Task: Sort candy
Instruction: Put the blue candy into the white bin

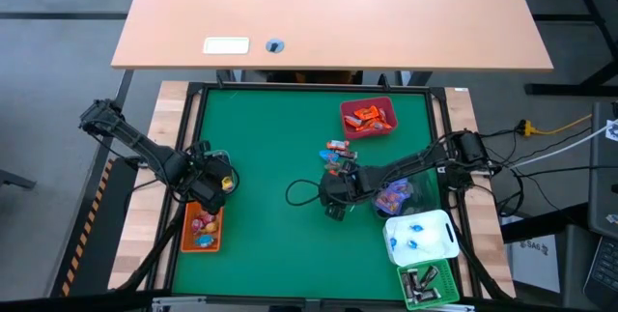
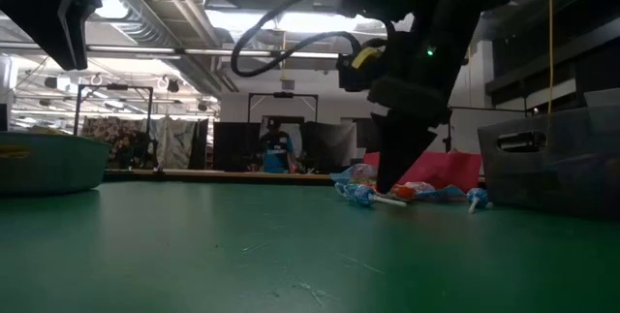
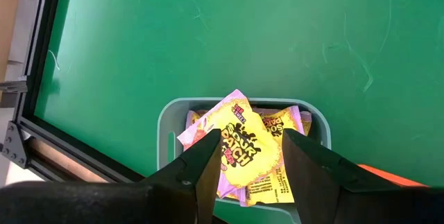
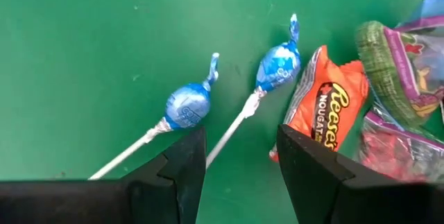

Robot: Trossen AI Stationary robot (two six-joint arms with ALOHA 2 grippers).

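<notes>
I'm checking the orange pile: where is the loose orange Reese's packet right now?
The Reese's packet lies on the green mat near the table's middle, beside two blue lollipops, just ahead of the right end effector, whose jaws stand open over one lollipop stick.

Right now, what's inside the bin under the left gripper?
Yellow-and-pink candy packets are piled in the grey-green bin, seen between the open left gripper fingers. The top packet and the fingers cover whatever lies deeper, so the count is unclear.
</notes>
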